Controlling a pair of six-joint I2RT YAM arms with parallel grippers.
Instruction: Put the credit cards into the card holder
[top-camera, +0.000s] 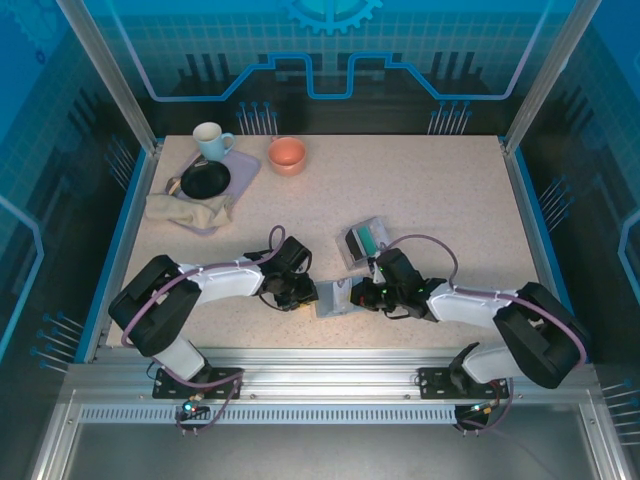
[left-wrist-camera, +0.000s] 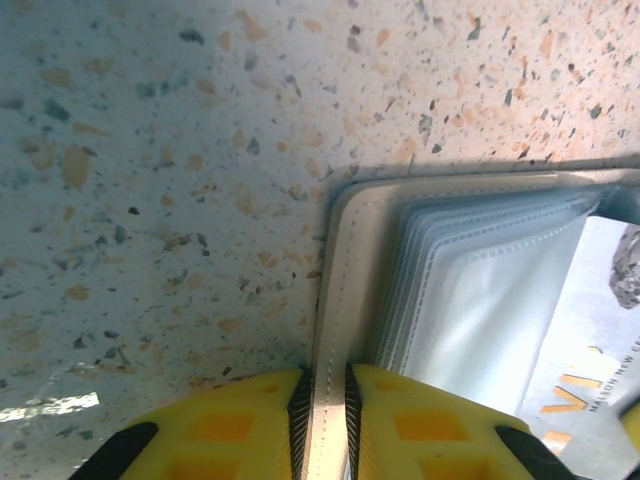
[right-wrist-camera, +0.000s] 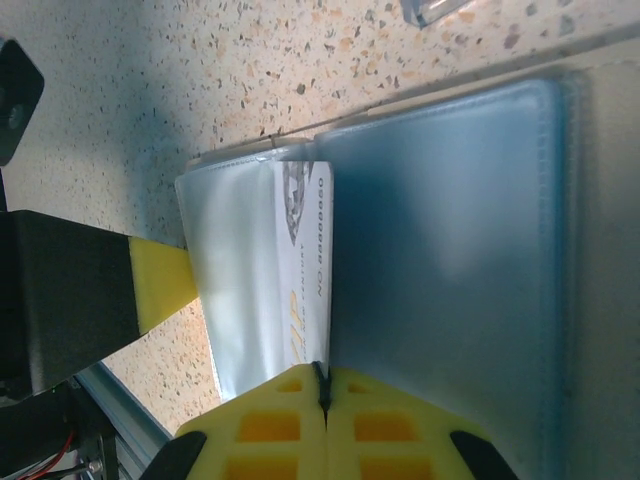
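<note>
The beige stitched folding card holder (top-camera: 333, 298) lies open on the speckled table (top-camera: 440, 200) near its front edge. The left pincer (left-wrist-camera: 325, 385) is clamped on its cover edge; the right pincer (right-wrist-camera: 322, 378) pinches a pale printed credit card (right-wrist-camera: 305, 250) standing among the clear sleeves (right-wrist-camera: 240, 270).

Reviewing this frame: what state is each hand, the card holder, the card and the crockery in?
left hand: shut on the card holder's beige cover edge.
right hand: shut on a credit card.
card holder: open, clear sleeves fanned.
credit card: partly tucked among the sleeves.
mug: upright.
orange bowl: upright, looks empty.
</note>
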